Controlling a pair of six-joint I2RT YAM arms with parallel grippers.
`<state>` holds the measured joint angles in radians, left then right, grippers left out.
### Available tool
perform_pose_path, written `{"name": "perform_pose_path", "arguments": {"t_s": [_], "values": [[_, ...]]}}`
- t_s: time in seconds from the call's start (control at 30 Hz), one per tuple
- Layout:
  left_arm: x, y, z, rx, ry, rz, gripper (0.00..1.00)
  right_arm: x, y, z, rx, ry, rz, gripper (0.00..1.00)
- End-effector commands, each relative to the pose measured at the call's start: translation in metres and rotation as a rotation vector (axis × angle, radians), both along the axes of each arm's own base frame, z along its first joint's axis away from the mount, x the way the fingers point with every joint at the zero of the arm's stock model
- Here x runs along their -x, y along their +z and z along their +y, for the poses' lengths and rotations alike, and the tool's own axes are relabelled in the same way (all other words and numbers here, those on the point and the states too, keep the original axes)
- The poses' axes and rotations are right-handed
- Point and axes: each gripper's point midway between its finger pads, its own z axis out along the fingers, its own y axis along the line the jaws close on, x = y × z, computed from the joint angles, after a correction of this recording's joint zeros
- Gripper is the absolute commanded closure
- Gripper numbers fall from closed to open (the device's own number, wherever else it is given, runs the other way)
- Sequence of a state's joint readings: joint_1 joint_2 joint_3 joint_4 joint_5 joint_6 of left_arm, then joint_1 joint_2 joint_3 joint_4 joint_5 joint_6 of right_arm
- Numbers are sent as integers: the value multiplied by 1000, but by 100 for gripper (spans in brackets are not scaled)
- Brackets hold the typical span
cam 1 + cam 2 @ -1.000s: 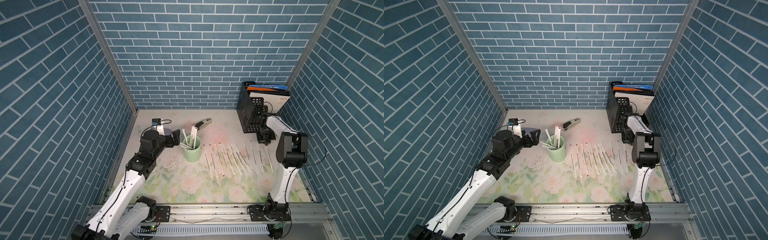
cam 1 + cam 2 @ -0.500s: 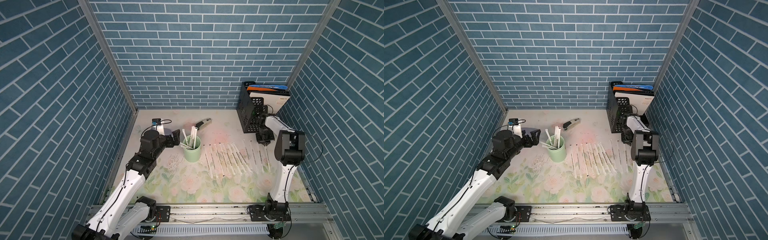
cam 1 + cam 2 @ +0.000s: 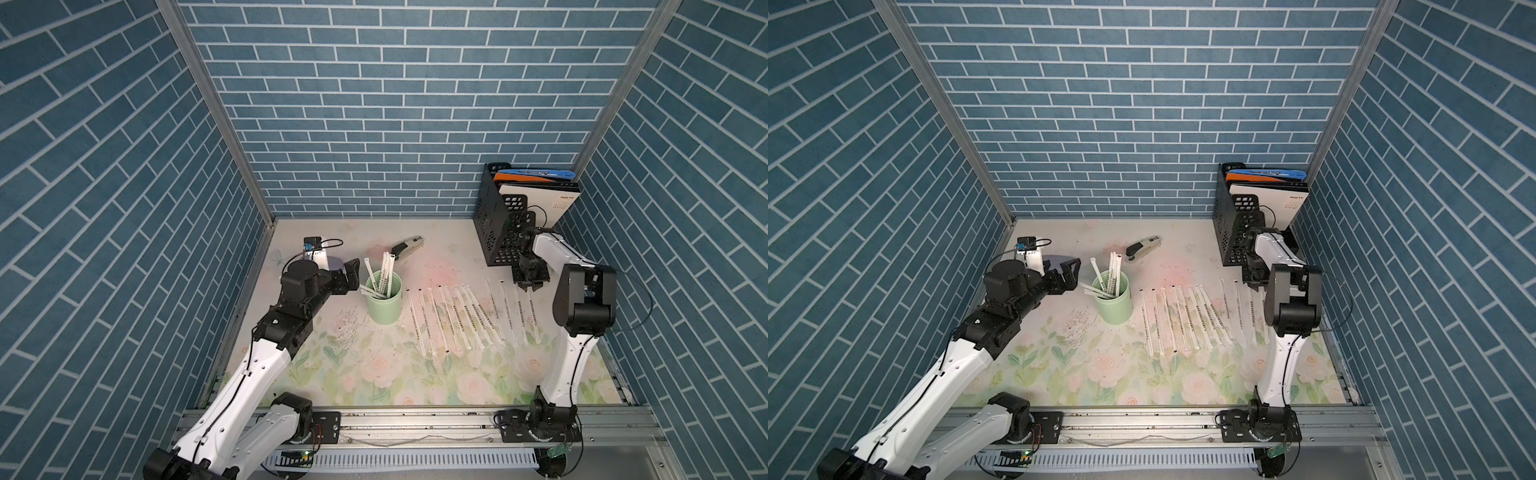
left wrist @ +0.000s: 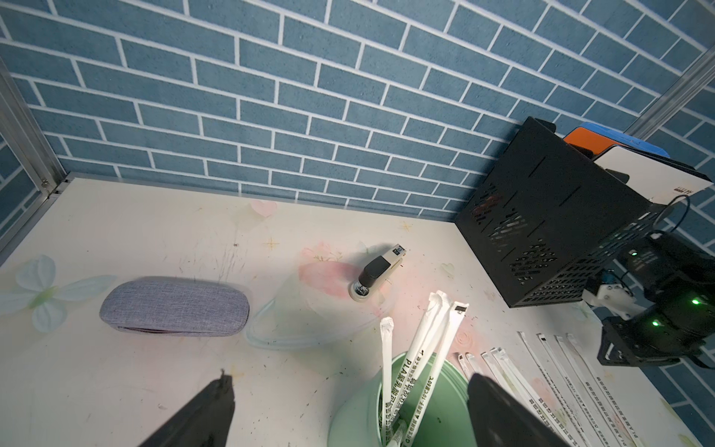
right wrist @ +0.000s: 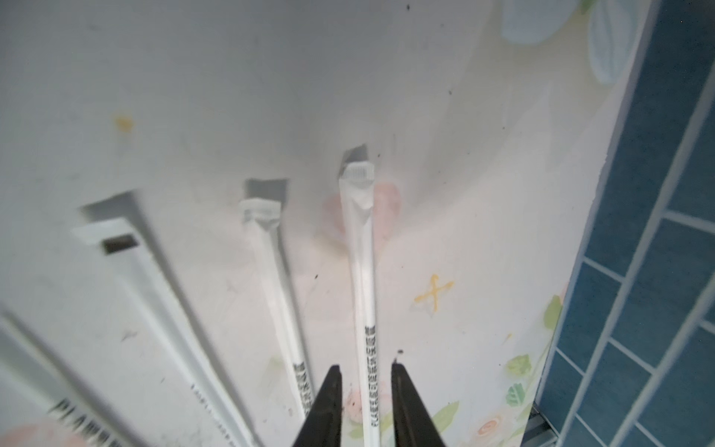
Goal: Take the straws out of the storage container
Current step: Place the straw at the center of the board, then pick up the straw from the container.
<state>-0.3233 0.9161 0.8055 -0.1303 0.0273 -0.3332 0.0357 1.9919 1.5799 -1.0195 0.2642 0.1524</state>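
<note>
The storage container [image 3: 384, 307] [image 3: 1113, 309] is a mint-green cup standing upright left of centre, with several white wrapped straws [image 3: 385, 272] [image 4: 427, 348] leaning in it. More straws [image 3: 457, 316] [image 3: 1187, 316] lie in a row on the table to its right. My left gripper [image 3: 352, 276] [image 4: 348, 381] is open just left of the cup's rim, with nothing between its fingers. My right gripper [image 3: 528, 286] [image 5: 364, 367] hangs low over the row's right end. Its jaws are open, and one straw [image 5: 361, 251] lies on the table between them, with a gap on each side.
A black perforated file holder [image 3: 505, 232] with folders stands at the back right, close behind my right wrist. A stapler [image 3: 407, 247] lies behind the cup. A grey fabric case [image 4: 174, 305] lies at the back left. The right side wall [image 5: 638, 232] runs close to the last straw.
My right gripper's jaws have parted, and the arm's elbow has shifted a little. The left arm and the cup have not moved.
</note>
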Motion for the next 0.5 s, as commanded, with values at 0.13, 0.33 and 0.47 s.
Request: {"name": "perform_pose_path", "arguments": {"t_s": [0.13, 0.33, 0.47], "values": [[0, 15, 2, 13, 8, -32, 0, 8, 78, 98, -269, 176, -377, 76], [23, 1, -7, 136, -5, 37, 0, 33, 102, 158, -393, 341, -525, 76], [46, -10, -8, 258, 0, 24, 5, 42, 122, 175, -473, 407, -610, 76]]}}
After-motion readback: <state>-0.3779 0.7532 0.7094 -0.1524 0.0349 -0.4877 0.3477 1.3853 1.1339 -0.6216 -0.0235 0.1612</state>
